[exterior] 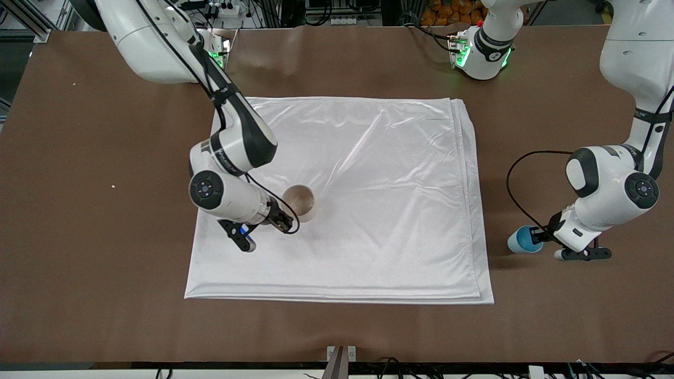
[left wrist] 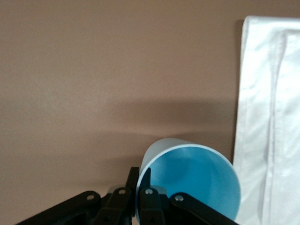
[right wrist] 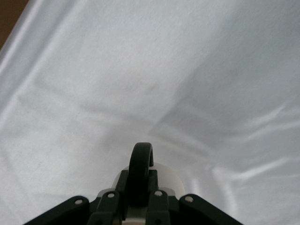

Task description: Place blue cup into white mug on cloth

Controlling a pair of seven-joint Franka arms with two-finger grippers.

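Pinching blue cup rim, mug handle

We see the left gripper pinching the blue cup's rim, cup tipped over brown table, just beside the cloth.

Robotics lab: brown-covered table, cables, power strips, aluminium framing along edge.
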